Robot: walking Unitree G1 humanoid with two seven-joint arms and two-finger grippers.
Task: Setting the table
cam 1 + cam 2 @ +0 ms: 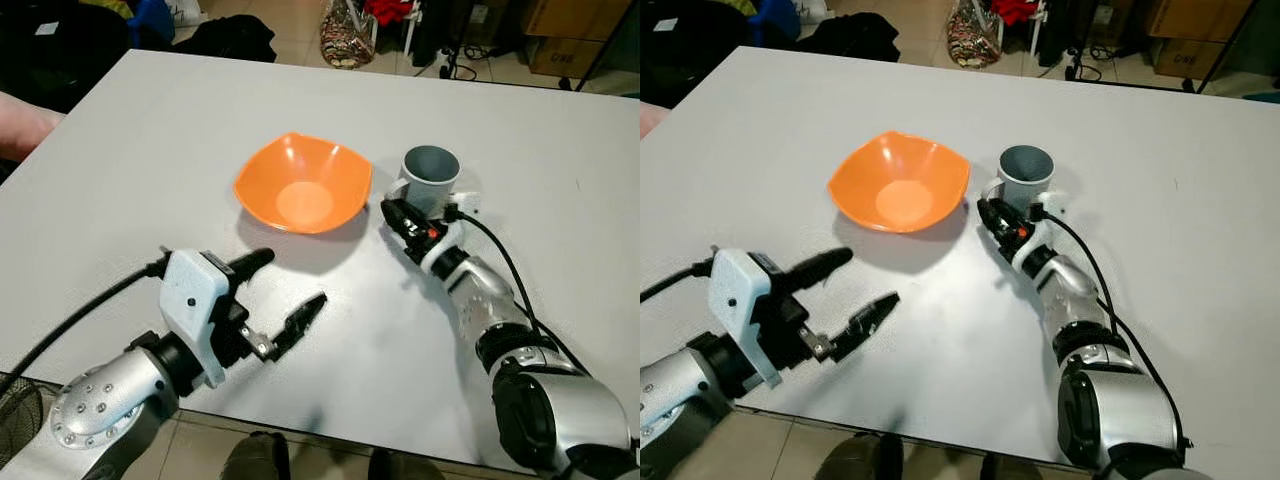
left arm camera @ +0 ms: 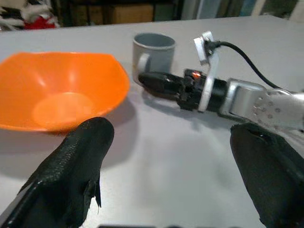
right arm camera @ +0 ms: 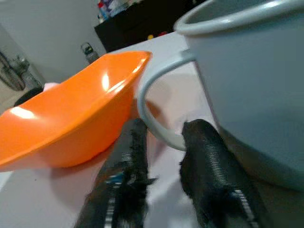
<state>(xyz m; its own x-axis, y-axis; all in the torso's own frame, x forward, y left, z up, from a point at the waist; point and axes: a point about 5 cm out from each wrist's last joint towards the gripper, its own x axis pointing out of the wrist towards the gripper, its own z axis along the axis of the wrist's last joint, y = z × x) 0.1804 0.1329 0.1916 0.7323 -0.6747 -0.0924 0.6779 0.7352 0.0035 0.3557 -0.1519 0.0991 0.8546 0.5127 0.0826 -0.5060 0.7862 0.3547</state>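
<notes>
Mug (image 1: pixel 431 177) sits just ahead of our right gripper (image 3: pixel 164 156), whose narrowly parted fingers straddle its handle (image 3: pixel 154 111); the bowl (image 1: pixel 303 184) lies just beside. Our left gripper (image 1: pixel 285 290) hovers wide open and empty over bare table (image 1: pixel 140 160), short of the bowl.

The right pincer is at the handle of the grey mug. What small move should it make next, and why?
Probably close the right pincer on the handle. In the right wrist view its two fingers stand on either side of the grey mug handle's loop, apart, so nothing is gripped yet. The orange bowl sits close beside, so keep the motion small.
</notes>
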